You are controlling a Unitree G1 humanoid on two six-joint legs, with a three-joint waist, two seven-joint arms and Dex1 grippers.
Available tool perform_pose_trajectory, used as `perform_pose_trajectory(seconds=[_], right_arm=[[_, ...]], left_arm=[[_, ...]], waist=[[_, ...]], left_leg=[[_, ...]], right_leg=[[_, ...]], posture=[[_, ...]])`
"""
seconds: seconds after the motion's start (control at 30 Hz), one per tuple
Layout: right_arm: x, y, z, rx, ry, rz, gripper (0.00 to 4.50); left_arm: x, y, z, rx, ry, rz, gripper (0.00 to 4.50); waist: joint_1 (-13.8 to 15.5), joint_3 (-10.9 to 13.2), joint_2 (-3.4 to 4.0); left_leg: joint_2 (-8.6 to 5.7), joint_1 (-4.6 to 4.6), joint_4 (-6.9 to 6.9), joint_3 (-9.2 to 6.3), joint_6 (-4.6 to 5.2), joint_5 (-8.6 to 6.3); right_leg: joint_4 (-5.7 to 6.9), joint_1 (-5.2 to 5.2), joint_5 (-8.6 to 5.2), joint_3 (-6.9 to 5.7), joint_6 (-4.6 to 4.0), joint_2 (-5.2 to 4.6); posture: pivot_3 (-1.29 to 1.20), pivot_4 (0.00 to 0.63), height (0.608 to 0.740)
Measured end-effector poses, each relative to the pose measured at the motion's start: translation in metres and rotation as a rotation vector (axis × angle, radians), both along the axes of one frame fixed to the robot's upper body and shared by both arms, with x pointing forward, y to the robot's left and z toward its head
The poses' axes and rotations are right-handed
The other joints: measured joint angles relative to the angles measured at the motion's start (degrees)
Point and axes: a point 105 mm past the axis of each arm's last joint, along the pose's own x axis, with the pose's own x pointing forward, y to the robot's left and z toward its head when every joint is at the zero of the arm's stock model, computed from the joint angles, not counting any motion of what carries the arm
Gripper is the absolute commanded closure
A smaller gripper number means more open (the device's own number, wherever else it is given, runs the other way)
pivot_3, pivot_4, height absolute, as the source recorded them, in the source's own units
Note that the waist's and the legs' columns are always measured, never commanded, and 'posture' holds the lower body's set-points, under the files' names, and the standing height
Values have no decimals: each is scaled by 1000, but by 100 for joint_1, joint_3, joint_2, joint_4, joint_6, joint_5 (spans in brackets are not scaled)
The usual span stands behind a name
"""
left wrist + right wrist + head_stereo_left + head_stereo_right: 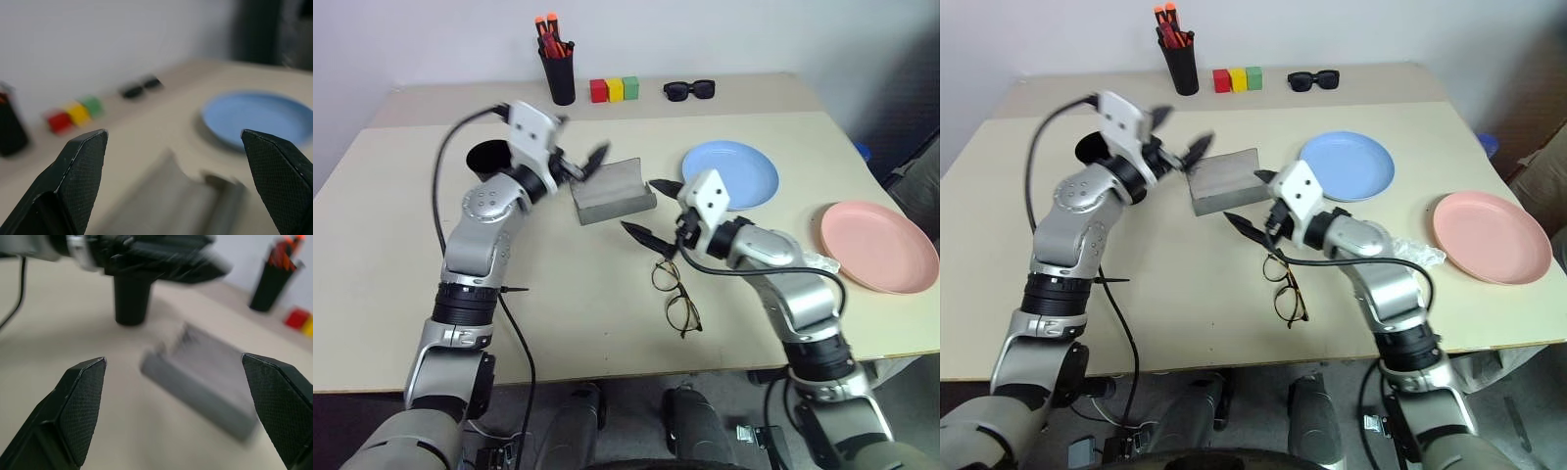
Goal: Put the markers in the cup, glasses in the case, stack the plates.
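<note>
The grey case (612,192) lies open mid-table, its lid raised. My left gripper (584,163) hovers at the case's left end, open and empty. Behind that arm stands the black cup (487,157), partly hidden. My right gripper (651,210) is open and empty just right of the case, above the table. The wire-framed glasses (675,294) lie folded on the table nearer me, below the right gripper. The light blue plate (734,172) sits right of the case. The pink plate (879,246) lies apart at the right edge. The markers are in the black pen holder.
A black pen holder (558,74) with orange-capped markers stands at the back. Beside it are red, yellow and green blocks (614,90) and black sunglasses (689,90). Bare tabletop (578,294) lies between my arms at the front.
</note>
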Motion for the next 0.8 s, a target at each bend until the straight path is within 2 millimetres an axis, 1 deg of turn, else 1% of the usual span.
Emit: perform_pose_trajectory(seconds=[0.07,0.13,0.2,0.33,0.47,0.57,0.67,0.8], right_arm=[[-5,-10,-6,-39,26,7,0],[-13,-21,-13,-105,58,22,0],[-22,-27,-18,-145,85,43,0],[-33,-34,-24,-193,114,62,0],[-36,-46,-25,-190,121,14,0],[-36,-54,-26,-193,123,-20,0],[-39,-55,-29,-195,131,-29,0],[-40,-54,-27,-194,118,-33,0]], left_arm=[[0,-3,-17,43,102,-37,26],[2,-7,-31,85,198,-76,26],[6,-7,-41,131,267,-94,26],[10,-13,-55,195,364,-144,26],[18,-16,-70,252,430,-153,26],[21,-16,-76,263,453,-163,26],[22,-17,-79,278,452,-173,808],[24,-16,-83,294,441,-179,2789]], waist=[[-13,0,0],[37,1,-1],[60,1,-1],[82,2,-3],[90,3,-5],[84,4,-6],[78,4,-6],[86,4,-7]], left_leg=[[1,-1,1,0,0,0],[0,-3,5,0,1,0],[0,-5,8,0,2,-1],[1,-7,11,0,3,-2],[0,-10,14,0,5,-3],[0,-11,13,0,6,-4],[1,-11,13,0,6,-4],[1,-11,14,0,7,-4]], right_leg=[[0,0,0,0,0,2],[-2,2,-1,-1,1,1],[-7,4,-1,0,1,0],[-11,5,-1,-1,2,-3],[-13,5,-1,-2,2,-7],[-14,4,-1,-2,2,-8],[-13,3,-1,-2,2,-8],[-14,4,-1,-2,3,-9]], posture=[[0,150,740],[0,150,740],[0,150,740],[0,150,740],[0,150,740],[0,150,740],[0,150,740],[0,150,740]])
